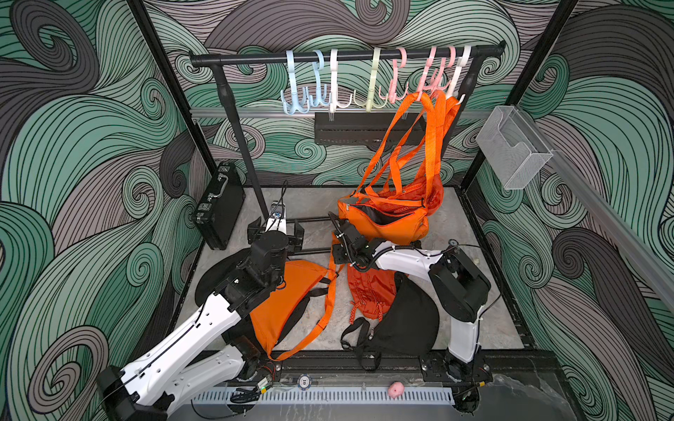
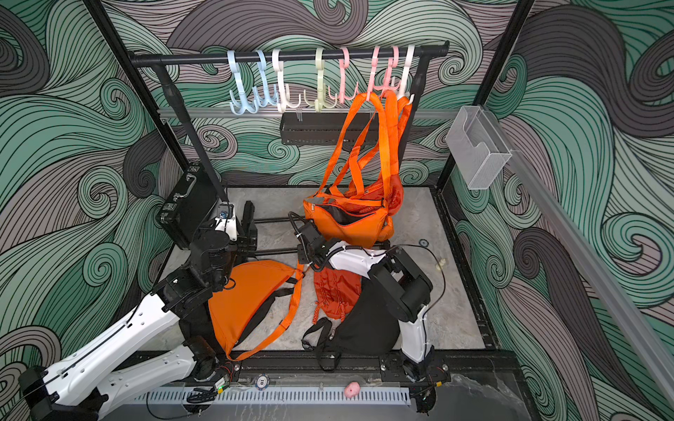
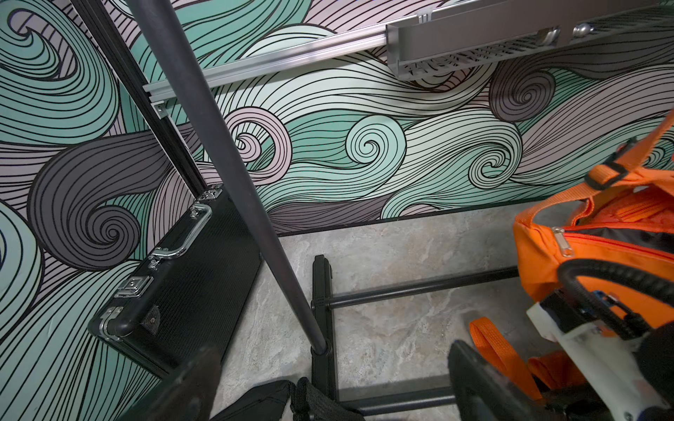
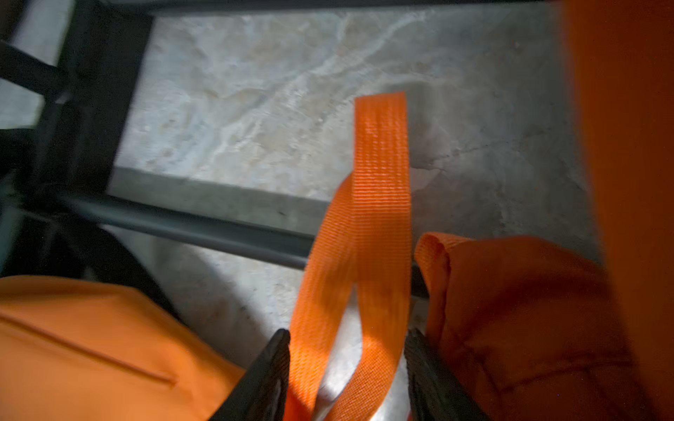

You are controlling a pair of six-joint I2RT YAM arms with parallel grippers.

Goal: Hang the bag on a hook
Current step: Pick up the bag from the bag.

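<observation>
Eight hooks (image 1: 374, 78) are hanging on the rail (image 1: 248, 58). Two orange bags (image 1: 383, 222) are dangling from the end ones, the front one unzipped and showing black lining. The orange sling bag (image 1: 288, 310) is lying flat on the table (image 1: 485, 291) beside one red-orange pouch (image 1: 370, 291) and two black bags (image 1: 408, 320), its strap (image 4: 379, 182) running through the right tool (image 4: 346, 335), which is released with jaws parted, while the left tool (image 3: 333, 350) is gaping wide, grasping nothing.

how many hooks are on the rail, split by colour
blue hooks: 2
white hooks: 2
green hook: 1
pink hooks: 3
total: 8
</observation>
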